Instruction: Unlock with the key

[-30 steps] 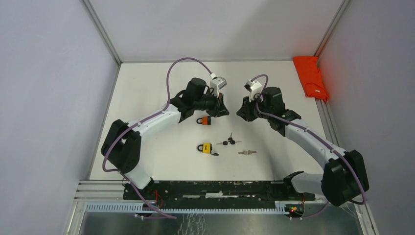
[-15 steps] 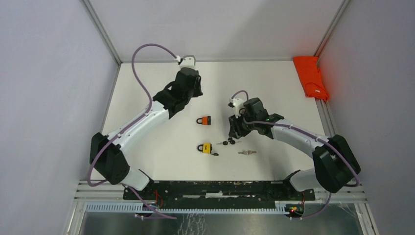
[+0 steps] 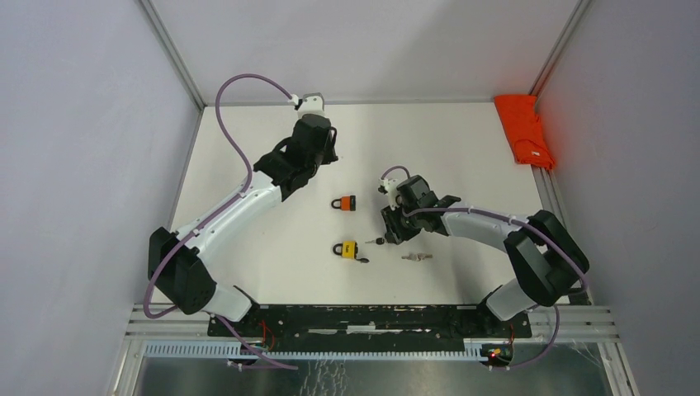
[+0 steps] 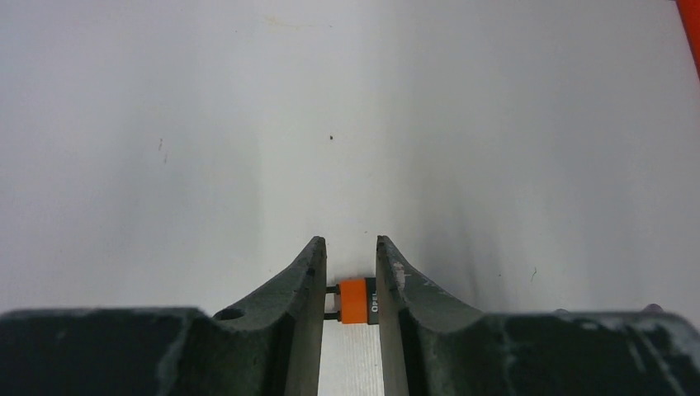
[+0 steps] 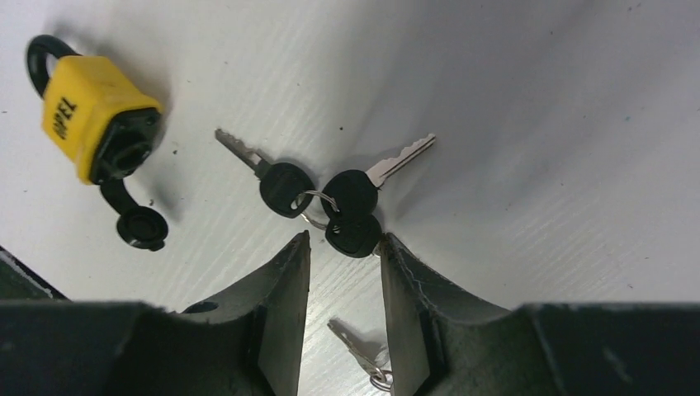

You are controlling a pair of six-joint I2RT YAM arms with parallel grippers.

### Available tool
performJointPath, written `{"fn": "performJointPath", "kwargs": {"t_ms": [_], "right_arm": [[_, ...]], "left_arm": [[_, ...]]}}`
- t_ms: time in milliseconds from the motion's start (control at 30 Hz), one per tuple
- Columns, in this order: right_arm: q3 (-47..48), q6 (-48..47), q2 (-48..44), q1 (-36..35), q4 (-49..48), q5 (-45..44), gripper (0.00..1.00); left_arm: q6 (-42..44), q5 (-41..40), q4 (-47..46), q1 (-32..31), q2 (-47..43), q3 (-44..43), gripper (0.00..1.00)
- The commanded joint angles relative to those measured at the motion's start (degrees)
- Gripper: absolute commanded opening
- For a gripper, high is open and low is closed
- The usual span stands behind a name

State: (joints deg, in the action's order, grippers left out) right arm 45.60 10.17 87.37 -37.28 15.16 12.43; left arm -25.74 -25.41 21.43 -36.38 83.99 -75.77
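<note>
The yellow lock (image 5: 87, 115) lies on its side on the white table (image 3: 248, 165), and its black cover (image 5: 140, 227) hangs open at the bottom end. Just to the right of the yellow lock lie the black keys (image 5: 350, 192), three keys on one ring. The right gripper (image 5: 343, 238) is low over them. Its jaws are apart with a medium gap, and one black key head sits between the fingertips, but the jaws do not clamp it. The silver keys (image 3: 418, 257) lie further right of the yellow lock, past the black keys and a little nearer to the arm bases. The orange lock (image 3: 345, 202) lies on the table straight behind the yellow lock, near it but not touching. The left gripper (image 4: 349, 243) is behind the yellow lock too, past the orange lock and a little to the left. Its jaws stand narrowly apart and hold nothing; the orange lock only shows through the gap. A cloth (image 3: 522, 130) lies well apart from the yellow lock, at the far right edge.
</note>
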Motion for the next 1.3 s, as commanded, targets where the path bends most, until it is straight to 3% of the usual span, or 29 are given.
{"fn": "performJointPath", "kwargs": {"t_ms": [0, 300, 433, 667, 800, 1067, 1167, 1267], "right_arm": [[1.81, 2.25, 2.05, -0.05, -1.81, -2.82, 0.41], [1.59, 5.38, 4.61, -0.05, -5.14, -2.56, 0.35], [1.68, 5.43, 5.77, -0.08, -5.24, -3.0, 0.28], [3.62, 3.68, 7.16, -0.07, -3.5, -5.82, 0.0], [5.46, 2.08, 6.12, -0.08, -1.47, -7.92, 0.0], [8.32, -1.51, 1.31, -0.04, 3.21, -12.07, 0.0], [9.67, -2.52, 1.16, -0.07, 4.3, -9.12, 0.1], [9.11, -2.78, 1.17, -0.41, 2.69, -7.57, 0.26]], "left_arm": [[-0.82, -1.15, -0.62, 0.08, -1.94, -0.13, 0.34], [0.02, 0.18, -1.87, 0.01, -2.68, 1.35, 0.34], [0.12, 1.41, -2.49, -0.02, -2.31, 1.89, 0.34], [-0.53, 3.17, -2.66, 0.03, -0.86, 2.62, 0.34], [-0.46, 4.77, -3.02, 0.17, -0.05, 2.99, 0.34], [-0.76, 9.58, -4.38, 0.68, 1.99, 3.52, 0.23], [-1.11, 10.62, -4.63, 0.76, 2.52, 3.23, 0.22], [-1.16, 10.49, -4.56, 0.86, 2.21, 3.02, 0.23]]}}
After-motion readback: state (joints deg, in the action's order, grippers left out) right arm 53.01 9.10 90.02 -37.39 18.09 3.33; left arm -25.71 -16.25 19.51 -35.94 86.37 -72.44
